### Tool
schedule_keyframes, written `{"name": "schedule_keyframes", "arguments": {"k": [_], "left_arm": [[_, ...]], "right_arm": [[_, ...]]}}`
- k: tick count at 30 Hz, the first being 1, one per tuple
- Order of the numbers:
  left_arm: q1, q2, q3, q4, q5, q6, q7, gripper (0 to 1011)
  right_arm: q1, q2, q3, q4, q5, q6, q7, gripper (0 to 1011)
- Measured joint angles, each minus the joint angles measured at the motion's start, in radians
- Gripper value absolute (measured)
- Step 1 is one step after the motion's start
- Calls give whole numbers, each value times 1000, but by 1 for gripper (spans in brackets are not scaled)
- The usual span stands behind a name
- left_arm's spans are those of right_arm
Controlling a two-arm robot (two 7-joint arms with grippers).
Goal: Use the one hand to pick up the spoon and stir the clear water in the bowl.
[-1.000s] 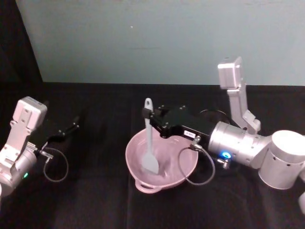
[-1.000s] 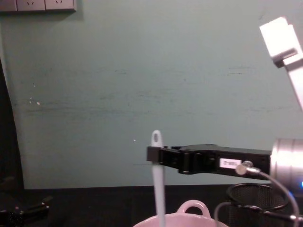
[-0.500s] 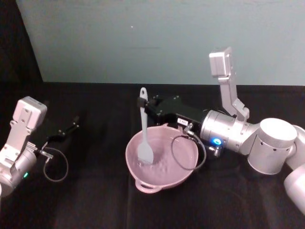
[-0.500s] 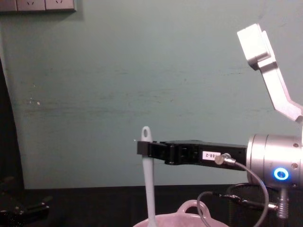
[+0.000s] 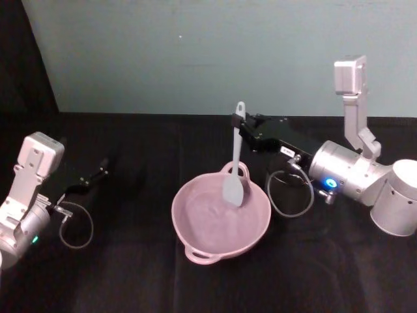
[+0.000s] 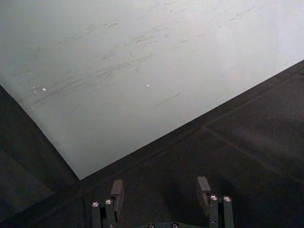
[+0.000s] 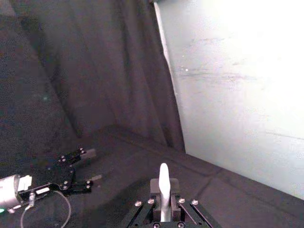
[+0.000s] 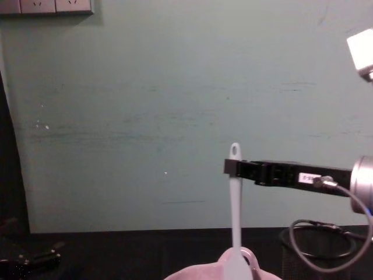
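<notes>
Head view: on a black table [image 5: 130, 280] before a teal wall [image 5: 195, 52], the right gripper [image 5: 236, 122] clamps the spoon [image 5: 234, 163] near its top, blade at the bowl's [image 5: 177, 218] far rim. The left gripper [image 5: 101, 173] sits well to the left.
Left wrist view: its fingers [image 6: 117, 191] stand apart, empty.
Right wrist view: fingers [image 7: 154, 187] closed on the spoon's handle, with a dark curtain [image 7: 95, 71] beside the wall.
Chest view: spoon upright; sockets [image 8: 46, 6] top left.
</notes>
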Motion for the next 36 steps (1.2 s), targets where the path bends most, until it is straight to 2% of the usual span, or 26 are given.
{"name": "schedule_keyframes", "arguments": {"k": [9,16,20,25,36], "left_arm": [[0,0,0,0,0,0,0,1005],[0,0,0,0,0,0,0,1005],[0,0,0,0,0,0,0,1005],[0,0,0,0,0,0,0,1005],[0,0,0,0,0,0,0,1005]], "right_arm": [[-44,34,14,-70,1,15,-12,113],[-66,37,-19,-126,-9,35,-7,113],[-68,24,-46,-147,-17,39,3,113],[-58,-1,-67,-142,-18,37,9,113],[-24,-44,-79,-79,-11,21,18,114]]}}
